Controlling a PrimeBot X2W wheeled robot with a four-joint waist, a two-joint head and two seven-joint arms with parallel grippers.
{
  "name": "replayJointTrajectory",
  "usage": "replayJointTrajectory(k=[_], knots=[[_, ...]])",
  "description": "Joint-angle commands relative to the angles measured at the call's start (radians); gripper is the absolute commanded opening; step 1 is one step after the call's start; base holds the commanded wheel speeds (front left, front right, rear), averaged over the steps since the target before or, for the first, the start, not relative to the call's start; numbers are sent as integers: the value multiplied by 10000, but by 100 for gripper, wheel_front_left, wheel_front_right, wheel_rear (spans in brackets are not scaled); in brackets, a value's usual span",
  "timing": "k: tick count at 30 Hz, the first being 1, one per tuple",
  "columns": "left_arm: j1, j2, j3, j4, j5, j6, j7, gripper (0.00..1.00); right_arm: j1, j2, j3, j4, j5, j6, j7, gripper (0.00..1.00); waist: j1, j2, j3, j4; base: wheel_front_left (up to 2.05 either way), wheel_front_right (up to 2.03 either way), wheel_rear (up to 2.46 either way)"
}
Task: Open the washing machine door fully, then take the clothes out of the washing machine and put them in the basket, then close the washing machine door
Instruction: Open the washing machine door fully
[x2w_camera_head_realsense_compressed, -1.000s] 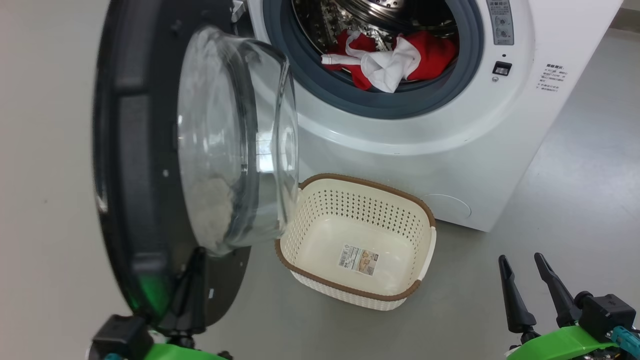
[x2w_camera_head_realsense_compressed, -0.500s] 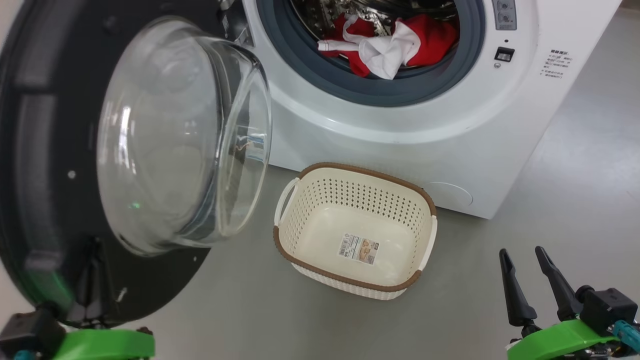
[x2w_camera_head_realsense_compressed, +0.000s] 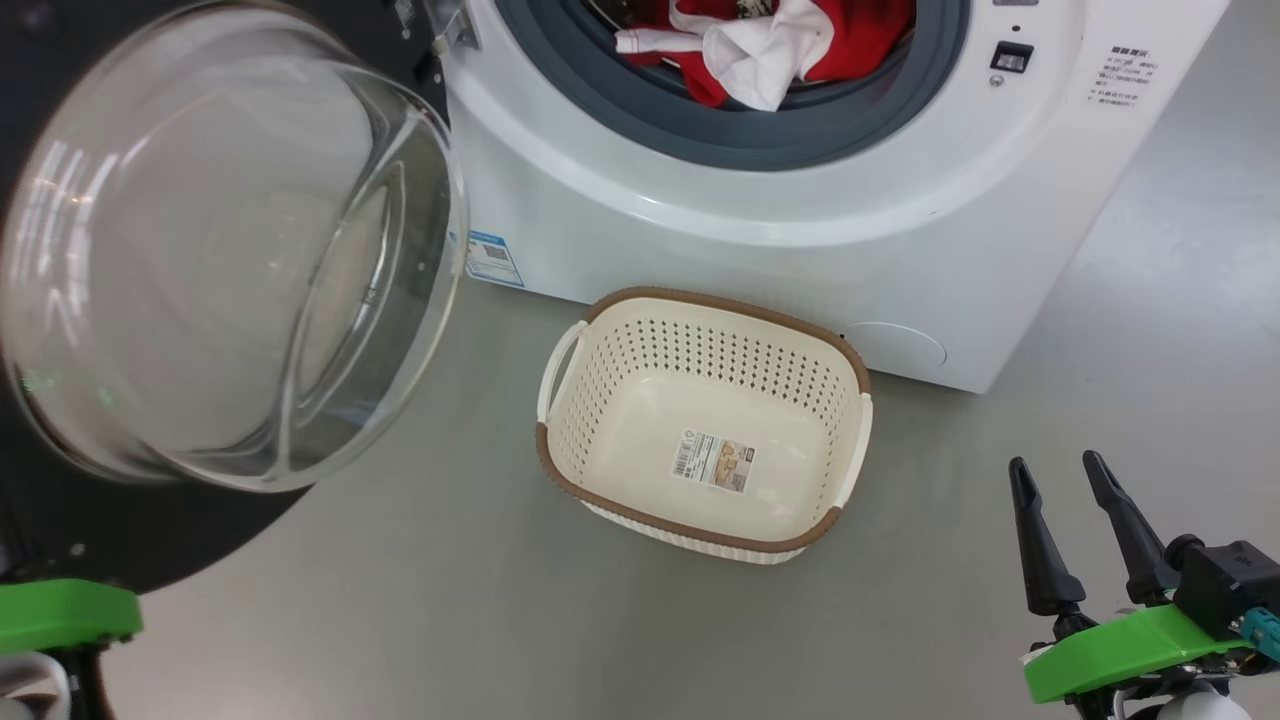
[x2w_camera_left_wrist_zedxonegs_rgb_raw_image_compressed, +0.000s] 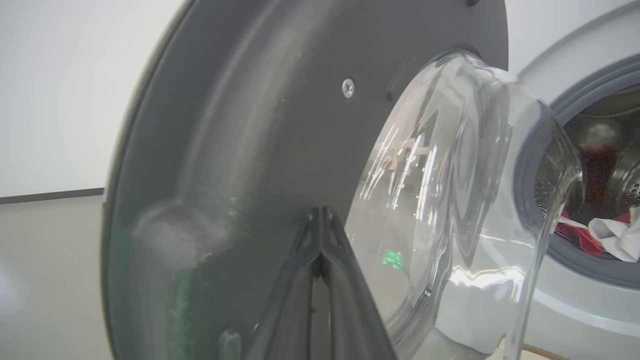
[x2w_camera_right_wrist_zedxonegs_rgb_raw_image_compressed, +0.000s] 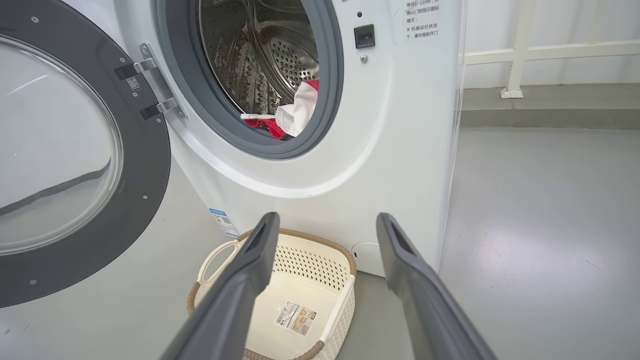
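Observation:
The washing machine stands with its drum open, and the red and white clothes lie at the drum's mouth. The washing machine door is swung out wide to the left, glass bowl facing me. In the left wrist view my left gripper is shut, its tips against the door's dark inner face. The basket sits empty on the floor in front of the machine. My right gripper is open and empty at the lower right, pointing over the basket at the machine.
Grey floor surrounds the basket, with open room to the right of the machine. A white railing and a low kerb run along the wall beyond the machine's right side. The door hinge is on the machine's left.
The door has swung further open to the left, my left gripper going with it. The head view has shifted, so the machine sits higher in it. The right gripper has stayed open.

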Motion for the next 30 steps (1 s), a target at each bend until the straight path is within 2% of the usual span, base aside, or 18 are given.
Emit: replayJointTrajectory(k=[1, 18, 30], knots=[[-382, 586, 591, -94, 124, 8, -38, 0, -305, -150, 294, -255, -140, 65, -65, 100, 0, -1, 152, -80, 0, 0, 0], [-1893, 1369, 1943, 1434, 668, -364, -38, 0, -946, -206, 286, -401, -195, 65, -65, 100, 0, -1, 1025, -359, 0, 0, 0], [-2356, 1838, 2307, 2241, 1028, -534, -38, 0, -975, -142, 281, -346, -196, 65, -65, 100, 0, -1, 948, -494, 0, 0, 0]])
